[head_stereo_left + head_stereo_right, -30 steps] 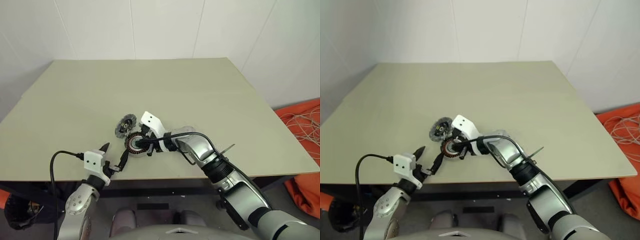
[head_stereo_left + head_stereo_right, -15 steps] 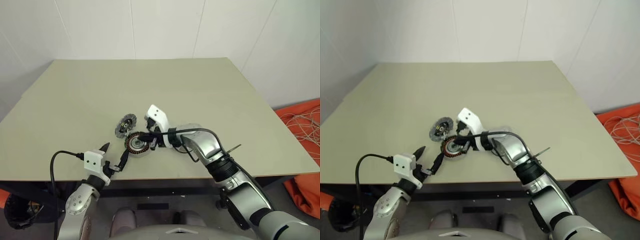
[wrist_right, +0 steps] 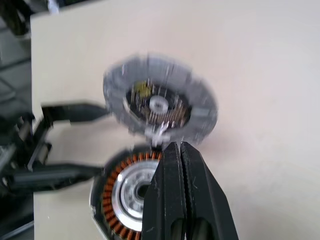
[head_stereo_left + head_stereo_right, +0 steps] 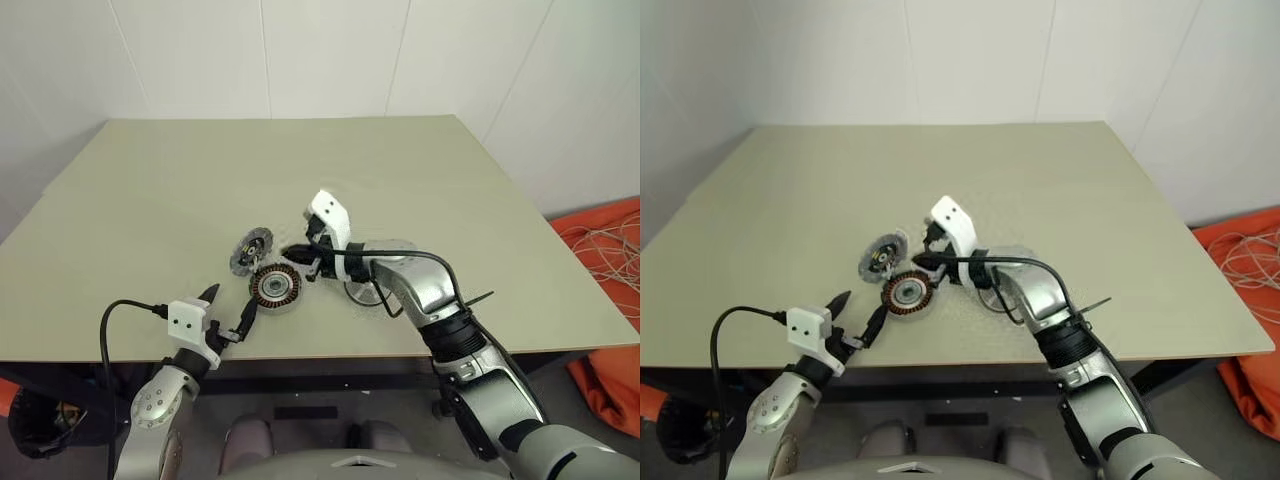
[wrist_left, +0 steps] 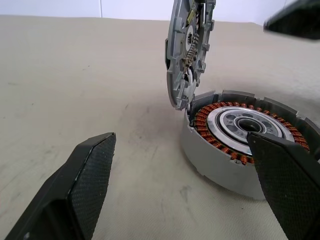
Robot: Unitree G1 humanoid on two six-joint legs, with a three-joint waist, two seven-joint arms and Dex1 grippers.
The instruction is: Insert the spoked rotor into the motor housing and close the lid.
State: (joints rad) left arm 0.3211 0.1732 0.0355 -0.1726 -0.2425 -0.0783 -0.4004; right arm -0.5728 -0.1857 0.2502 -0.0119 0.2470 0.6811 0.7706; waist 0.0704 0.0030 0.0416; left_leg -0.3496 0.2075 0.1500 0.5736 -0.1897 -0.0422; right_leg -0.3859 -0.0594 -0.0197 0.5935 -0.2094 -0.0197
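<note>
Motor housing sits near counter front edge w/ lid propped upright against it, cavity open for spoked rotor beside. Right tool clenched, empty; left tool spread, empty.

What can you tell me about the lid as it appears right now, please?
The lid is a thin, flat grey metal disc with a notched rim and a dark hub showing gold specks and a pale centre. It stands almost upright on its edge, its lower rim resting against the far rim of the motor housing on the table. Neither gripper touches it.
</note>
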